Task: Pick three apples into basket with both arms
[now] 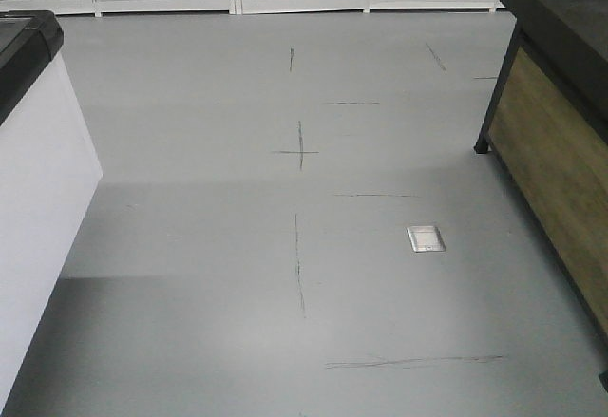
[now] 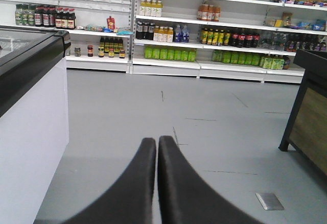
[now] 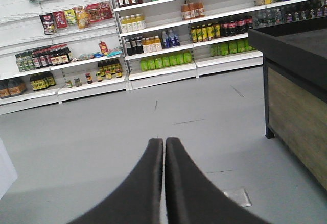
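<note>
Ahead of both claws lie only grey floor [image 2: 219, 112] and stocked shelves [image 2: 168, 55]. The left claw [image 2: 157, 145] and right claw [image 3: 164, 146] are pressed shut and empty, probably tucked for driving. Apples and basket show in no view.

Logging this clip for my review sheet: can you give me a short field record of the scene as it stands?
setting: shop aisle, grey floor, stocked shelves at far end
left end effector: shut, holding nothing
right end effector: shut, holding nothing
apples: none in view
basket: none in view
left side: white cabinet with black top
right side: wood-panelled stand
</note>
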